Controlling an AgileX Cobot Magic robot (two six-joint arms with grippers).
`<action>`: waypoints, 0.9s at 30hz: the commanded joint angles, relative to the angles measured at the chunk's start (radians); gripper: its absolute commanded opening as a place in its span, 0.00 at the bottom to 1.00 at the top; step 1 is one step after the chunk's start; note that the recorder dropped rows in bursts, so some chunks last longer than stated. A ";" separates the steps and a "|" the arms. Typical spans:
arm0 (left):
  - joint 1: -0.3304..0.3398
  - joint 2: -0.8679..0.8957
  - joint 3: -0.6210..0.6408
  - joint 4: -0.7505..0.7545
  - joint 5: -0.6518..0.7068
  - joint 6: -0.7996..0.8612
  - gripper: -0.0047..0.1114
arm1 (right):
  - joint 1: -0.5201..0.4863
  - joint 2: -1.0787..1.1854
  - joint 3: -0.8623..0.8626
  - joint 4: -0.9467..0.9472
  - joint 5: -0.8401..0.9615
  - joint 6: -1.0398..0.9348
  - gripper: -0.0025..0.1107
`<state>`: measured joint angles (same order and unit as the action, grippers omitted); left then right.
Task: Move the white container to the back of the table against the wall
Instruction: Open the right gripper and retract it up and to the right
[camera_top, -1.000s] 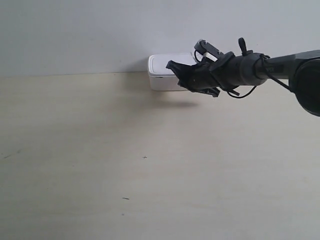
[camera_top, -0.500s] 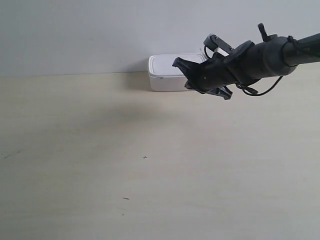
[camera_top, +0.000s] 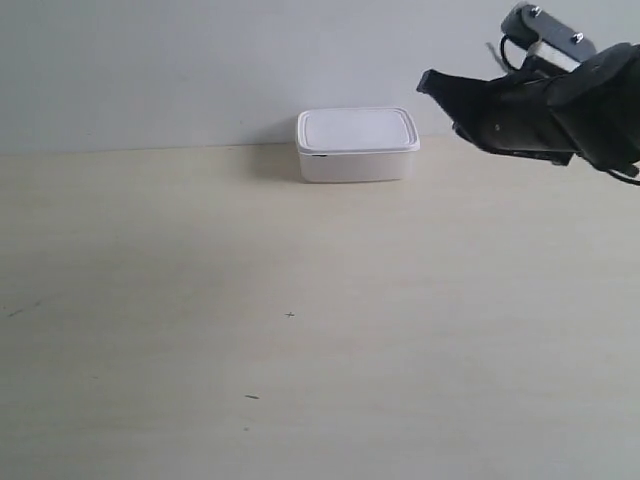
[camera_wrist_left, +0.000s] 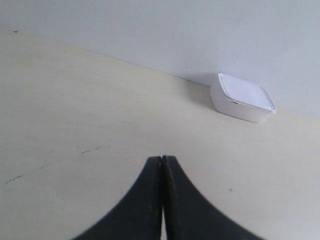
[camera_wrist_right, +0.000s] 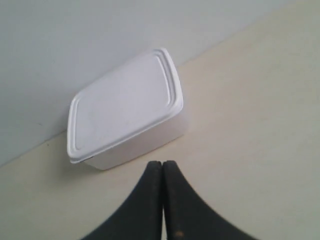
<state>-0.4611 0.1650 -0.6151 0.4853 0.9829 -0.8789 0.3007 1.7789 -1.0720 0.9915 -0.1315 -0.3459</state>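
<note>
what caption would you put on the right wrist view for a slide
Right arm's jaws shut and empty, clear of the lidded white container sitting on the table close by the wall.

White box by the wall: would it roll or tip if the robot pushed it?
The small rectangular white plastic box with a flat rimmed lid probably would not roll: its sides are flat. It sits low and wide on the pale wood-grain table, so it would likely slide, not tip. Smooth plastic may be slippery to pinch.
</note>
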 joint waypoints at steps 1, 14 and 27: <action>0.015 -0.093 0.049 -0.024 0.035 -0.018 0.04 | 0.001 -0.154 0.076 -0.002 -0.024 -0.054 0.02; 0.112 -0.165 0.110 -0.074 0.078 0.072 0.04 | 0.001 -0.574 0.333 -0.007 -0.029 -0.082 0.02; 0.115 -0.165 0.176 -0.485 -0.219 0.017 0.04 | 0.001 -1.150 0.665 -0.003 0.189 -0.072 0.02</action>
<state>-0.3499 0.0033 -0.4770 0.0551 0.9360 -0.8682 0.3007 0.7549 -0.4564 0.9954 0.0096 -0.4147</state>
